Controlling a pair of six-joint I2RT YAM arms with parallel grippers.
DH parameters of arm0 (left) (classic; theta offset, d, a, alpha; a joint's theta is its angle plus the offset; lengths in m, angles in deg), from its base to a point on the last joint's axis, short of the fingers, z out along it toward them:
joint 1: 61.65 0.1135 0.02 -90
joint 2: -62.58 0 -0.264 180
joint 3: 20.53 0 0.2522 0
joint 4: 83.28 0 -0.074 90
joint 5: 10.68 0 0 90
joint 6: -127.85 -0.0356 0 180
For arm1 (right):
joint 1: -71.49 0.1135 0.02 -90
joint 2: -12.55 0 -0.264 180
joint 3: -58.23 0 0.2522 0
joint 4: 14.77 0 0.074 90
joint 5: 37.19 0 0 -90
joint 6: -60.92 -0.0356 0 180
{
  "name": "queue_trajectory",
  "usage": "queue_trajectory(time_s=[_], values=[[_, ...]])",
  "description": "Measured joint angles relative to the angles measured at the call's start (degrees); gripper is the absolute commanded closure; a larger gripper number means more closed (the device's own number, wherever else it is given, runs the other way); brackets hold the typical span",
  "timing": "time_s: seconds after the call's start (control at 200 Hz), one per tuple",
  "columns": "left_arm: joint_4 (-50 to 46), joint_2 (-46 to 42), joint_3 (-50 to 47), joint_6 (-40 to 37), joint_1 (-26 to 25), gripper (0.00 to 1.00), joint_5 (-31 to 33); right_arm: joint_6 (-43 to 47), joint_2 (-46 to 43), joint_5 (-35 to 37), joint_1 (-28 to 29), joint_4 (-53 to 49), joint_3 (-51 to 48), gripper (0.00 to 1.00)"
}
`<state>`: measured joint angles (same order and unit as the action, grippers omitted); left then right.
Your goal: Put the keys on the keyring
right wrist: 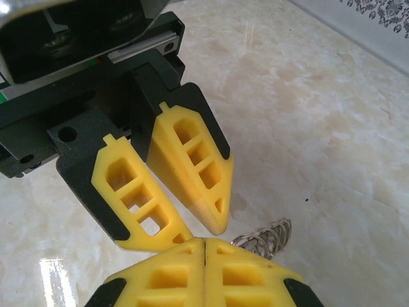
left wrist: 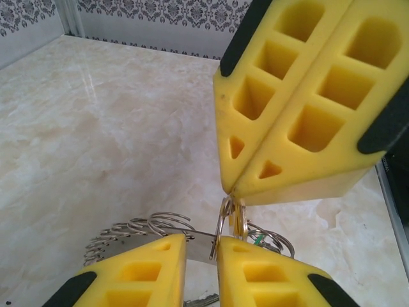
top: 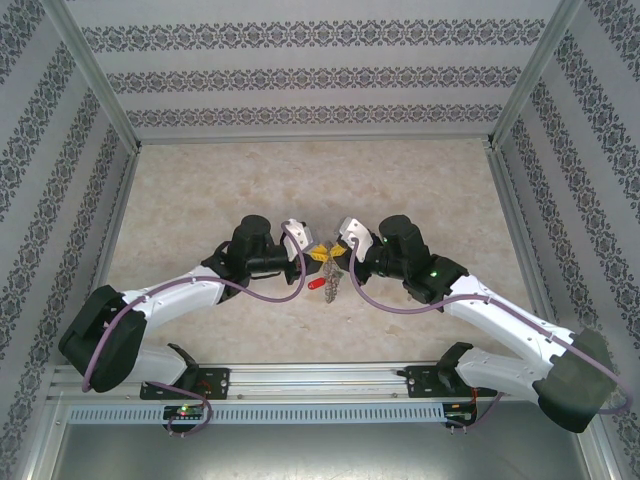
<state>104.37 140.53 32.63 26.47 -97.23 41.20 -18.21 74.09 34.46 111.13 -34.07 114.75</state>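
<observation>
**Two claws meet tip to tip at the keyring, mid-table.**

The right claw (left wrist: 232,190) is closed, its tips pinching one small silver loop on the keyring (left wrist: 137,227). The left claw (left wrist: 201,246) sits just beneath with its jaws narrowly apart. Thin metal crosses the gap, but whether it is gripped cannot be told. The ring's fringe of loops is partly hidden behind the left fingers. A green-tagged key (left wrist: 259,240) shows among the loops, mostly covered. A red key (top: 316,284) lies on the table (left wrist: 96,128) beside the ring.
</observation>
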Motion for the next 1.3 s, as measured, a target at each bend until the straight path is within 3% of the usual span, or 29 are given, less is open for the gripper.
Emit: queue_trajectory(time_s=[0.704,0.914,1.299], values=[[-4.3,0.0,1.9,-2.6,0.0,0.81,-1.3,0.0,0.0,-2.1,0.0,-0.5,0.6,1.00],[-4.3,0.0,1.9,-2.6,0.0,1.00,-2.6,0.0,0.0,-2.1,0.0,-0.5,0.6,1.00],[1.4,0.0,-1.2,-0.6,0.0,1.00,-0.8,-1.8,-0.4,0.7,-0.7,-0.9,-0.4,1.00]])
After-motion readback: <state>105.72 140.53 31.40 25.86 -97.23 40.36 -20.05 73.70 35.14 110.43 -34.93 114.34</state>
